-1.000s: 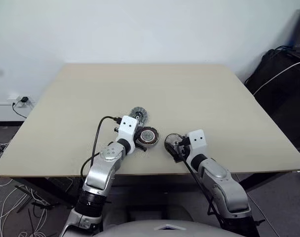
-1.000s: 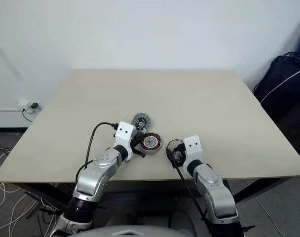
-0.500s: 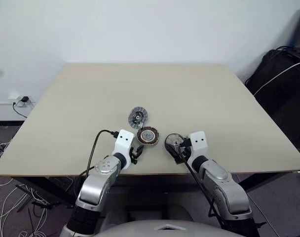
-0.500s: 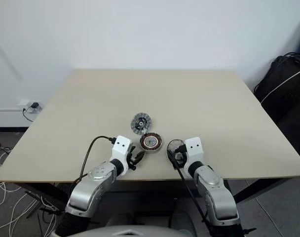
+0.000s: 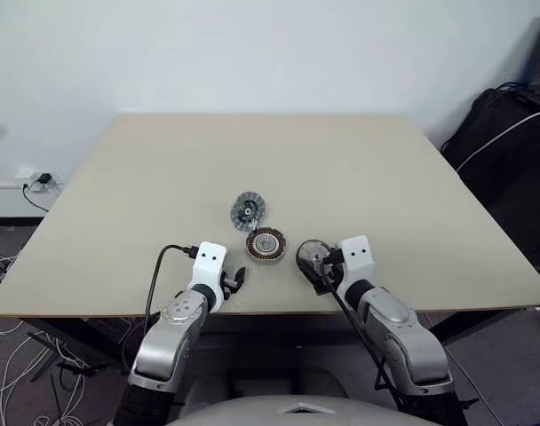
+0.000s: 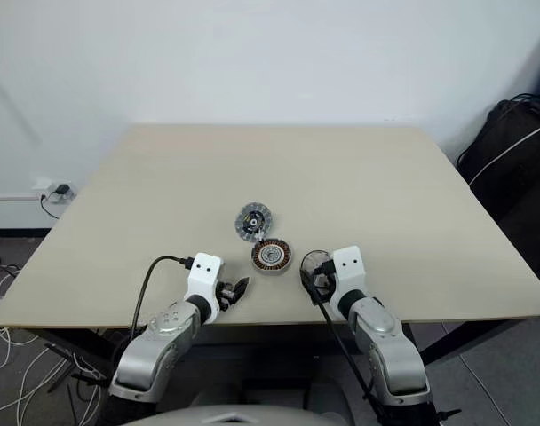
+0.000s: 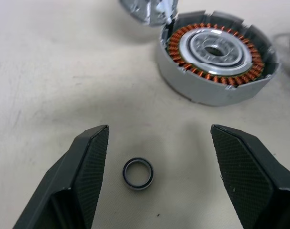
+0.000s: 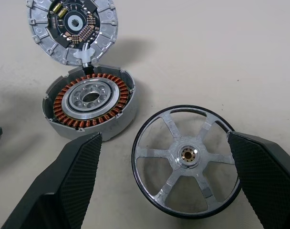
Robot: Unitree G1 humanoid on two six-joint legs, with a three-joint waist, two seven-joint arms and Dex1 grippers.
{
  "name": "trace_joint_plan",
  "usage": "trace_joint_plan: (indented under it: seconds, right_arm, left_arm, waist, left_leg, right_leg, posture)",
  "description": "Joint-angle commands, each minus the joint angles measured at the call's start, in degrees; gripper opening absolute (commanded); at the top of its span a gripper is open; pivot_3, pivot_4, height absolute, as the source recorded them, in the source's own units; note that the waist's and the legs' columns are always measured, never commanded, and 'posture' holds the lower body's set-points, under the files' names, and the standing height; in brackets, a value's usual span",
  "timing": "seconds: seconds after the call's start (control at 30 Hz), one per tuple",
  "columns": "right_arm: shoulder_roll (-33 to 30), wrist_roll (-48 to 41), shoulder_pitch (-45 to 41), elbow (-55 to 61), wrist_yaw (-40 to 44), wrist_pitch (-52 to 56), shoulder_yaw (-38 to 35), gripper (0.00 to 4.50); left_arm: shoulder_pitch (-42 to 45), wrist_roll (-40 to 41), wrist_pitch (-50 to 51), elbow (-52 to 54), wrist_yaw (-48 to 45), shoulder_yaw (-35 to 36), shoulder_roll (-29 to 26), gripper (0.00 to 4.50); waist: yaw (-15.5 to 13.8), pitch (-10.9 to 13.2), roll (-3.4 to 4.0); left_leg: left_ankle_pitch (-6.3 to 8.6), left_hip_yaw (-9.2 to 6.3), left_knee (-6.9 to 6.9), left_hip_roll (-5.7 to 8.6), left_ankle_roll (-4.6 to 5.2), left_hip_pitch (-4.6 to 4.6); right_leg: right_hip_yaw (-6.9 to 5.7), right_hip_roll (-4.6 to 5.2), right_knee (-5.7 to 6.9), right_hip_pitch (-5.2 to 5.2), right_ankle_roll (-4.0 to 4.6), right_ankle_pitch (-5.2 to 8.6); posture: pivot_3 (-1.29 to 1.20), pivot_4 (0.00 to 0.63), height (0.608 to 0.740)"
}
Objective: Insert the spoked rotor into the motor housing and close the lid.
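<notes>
With the lid point(image 8: 72, 29) tipped open off the housing point(image 8: 90, 104), the windings lie bare and ready for the rotor point(image 8: 187, 160).

Rotor lies flat on the surface point(image 5: 359, 169), lower centre of the head view, just right of the housing and apart from it; right gripper point(image 8: 169, 186) has its fingers point(image 8: 73, 181) spread wide either side of the rim, not touching — placed, I judge, to close on it and lift. Lid sits just beyond the housing, inner face up, seemingly joined at a small white tab, so it can likely fold shut afterward. Left gripper point(image 7: 157, 176), low left of the housing, fingers spread and empty; a small dark ring point(image 7: 138, 173) lies loose on the surface between them. Its purpose I cannot tell.
</notes>
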State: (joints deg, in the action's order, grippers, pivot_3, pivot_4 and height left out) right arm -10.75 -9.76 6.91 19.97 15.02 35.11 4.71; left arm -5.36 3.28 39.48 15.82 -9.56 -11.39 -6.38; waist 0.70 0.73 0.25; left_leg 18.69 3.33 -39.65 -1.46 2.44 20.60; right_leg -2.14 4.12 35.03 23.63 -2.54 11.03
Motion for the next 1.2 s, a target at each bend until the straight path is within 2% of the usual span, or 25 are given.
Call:
trace_joint_plan:
  seconds: [0.03,0.63,0.73,0.97,1.2]
  right_arm:
    - [0.10,-0.40,-1.01,1.06,0.10,-0.91,-0.24,4.50]
    - [0.34,-0.46,-0.84,1.29,0.00,-1.09,-0.18,4.50]
    - [0.36,-0.44,-0.78,1.24,-0.06,-1.12,-0.24,4.50]
    - [0.54,-0.46,-0.77,1.18,-0.17,-1.21,-0.29,4.50]
    - [0.54,-0.45,-1.01,1.00,-0.17,-1.20,-0.33,4.50]
  left_arm:
    - [0.25,-0.31,0.12,0.15,0.24,0.32,-0.26,3.59]
    - [0.14,0.62,0.44,-4.69,-0.34,0.70,-0.15,3.59]
    - [0.45,0.36,0.69,-4.87,-0.34,0.59,-0.16,2.99]
    - [0.79,-0.19,1.20,-4.75,-0.38,0.20,-0.36,0.68]
    - [2.02,0.29,0.18,-2.90,-0.52,0.41,0.31,0.66]
  waist:
    - [0.01,0.00,0.00]
    - [0.00,0.00,0.04]
    - [0.00,-0.01,0.05]
    - [-0.05,-0.01,0.05]
    - [-0.06,0.00,0.04]
  left_leg:
    - [0.00,0.00,0.00,0.00,0.00,0.00]
    - [0.00,0.00,0.00,-0.01,0.00,-0.02]
    - [0.00,0.00,0.00,-0.01,0.00,-0.02]
    - [0.00,0.00,0.00,0.02,0.00,0.00]
    - [0.00,0.00,0.00,0.01,0.00,-0.01]
  right_leg:
    - [0.00,0.00,0.00,0.00,0.00,0.00]
    - [0.00,0.00,0.00,-0.01,0.00,0.00]
    - [0.00,0.00,0.01,-0.01,0.00,0.00]
    - [0.00,0.01,-0.01,-0.02,0.00,0.00]
    - [0.00,0.01,0.00,-0.02,0.00,0.00]
  posture:
    - [0.00,0.000,0.740]
    - [0.00,0.000,0.740]
    - [0.00,0.000,0.740]
    - [0.00,0.000,0.740]
    - [0.00,0.000,0.740]
